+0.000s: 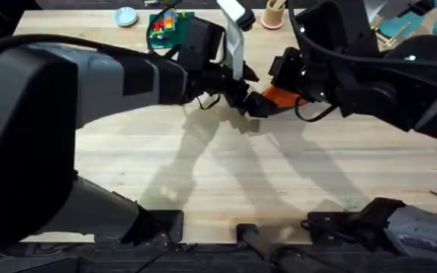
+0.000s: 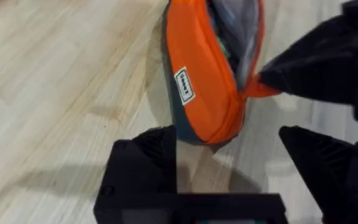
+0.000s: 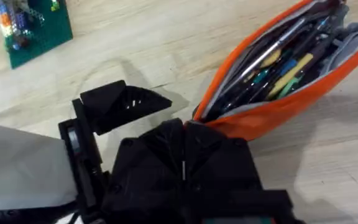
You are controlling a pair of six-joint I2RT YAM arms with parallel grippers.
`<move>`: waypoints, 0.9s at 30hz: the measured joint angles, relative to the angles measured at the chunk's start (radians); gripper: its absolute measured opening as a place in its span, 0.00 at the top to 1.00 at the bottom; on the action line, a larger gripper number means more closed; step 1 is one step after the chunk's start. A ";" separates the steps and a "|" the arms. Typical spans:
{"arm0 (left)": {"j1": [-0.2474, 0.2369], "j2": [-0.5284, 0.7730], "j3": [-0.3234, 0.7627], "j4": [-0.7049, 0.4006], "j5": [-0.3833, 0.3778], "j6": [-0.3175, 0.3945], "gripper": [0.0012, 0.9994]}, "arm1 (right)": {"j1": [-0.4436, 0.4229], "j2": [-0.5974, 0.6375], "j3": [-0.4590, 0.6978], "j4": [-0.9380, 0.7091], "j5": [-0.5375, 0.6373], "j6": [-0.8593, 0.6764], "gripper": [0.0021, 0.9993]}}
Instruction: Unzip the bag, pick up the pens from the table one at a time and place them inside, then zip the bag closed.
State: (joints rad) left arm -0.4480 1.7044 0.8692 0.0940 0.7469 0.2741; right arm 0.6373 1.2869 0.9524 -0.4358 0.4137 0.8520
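The orange bag [image 1: 283, 97] is held up off the table [image 1: 226, 174] at the centre back, between the two arms. Its zipper stands open, and in the right wrist view several pens [image 3: 284, 56] lie inside the bag [image 3: 260, 115], one of them grey metallic. My right gripper [image 3: 184, 127] is shut on the small fabric tab at the bag's end [image 2: 263, 88]. My left gripper [image 2: 229, 140] is open, its fingers [image 2: 145, 162] straddling that same end of the bag [image 2: 204, 81] low over the wood. In the overhead view the left gripper [image 1: 247, 103] and right gripper [image 1: 273, 85] nearly meet.
A green brick plate [image 1: 169, 26], a blue disc [image 1: 126, 15] and a tan cup with pale sticks [image 1: 273, 14] stand along the table's back edge. A white part of my left gripper rises toward the back. Teal items [image 1: 400, 26] sit at the back right.
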 joint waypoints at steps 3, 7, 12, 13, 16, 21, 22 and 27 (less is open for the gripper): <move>-0.025 0.000 0.000 0.001 -0.057 -0.049 0.00 | 0.000 0.000 0.000 0.000 0.000 0.000 0.97; -0.081 0.000 0.000 0.054 -0.140 -0.091 0.00 | 0.000 0.000 0.000 0.000 0.000 0.000 0.97; -0.105 0.000 0.000 0.074 -0.174 -0.099 0.00 | 0.000 0.000 0.000 0.000 -0.001 0.000 0.97; -0.106 0.000 0.000 0.074 -0.179 -0.100 0.01 | 0.000 0.000 0.000 0.000 -0.001 0.000 0.97; -0.106 0.000 0.000 0.078 -0.193 -0.103 0.01 | 0.000 0.000 0.000 0.000 -0.003 0.000 0.97; -0.111 0.000 0.000 0.090 -0.200 -0.103 0.00 | 0.000 0.000 0.000 0.000 -0.003 0.000 0.97; -0.113 0.000 0.000 0.093 -0.202 -0.103 0.00 | 0.000 0.000 0.000 0.000 -0.003 0.000 0.97; -0.126 0.004 0.000 0.105 -0.205 -0.103 0.04 | 0.000 0.000 0.000 0.000 -0.003 0.000 0.97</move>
State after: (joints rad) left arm -0.5740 1.7084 0.8692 0.1993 0.5420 0.1715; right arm 0.6373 1.2869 0.9524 -0.4355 0.4107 0.8520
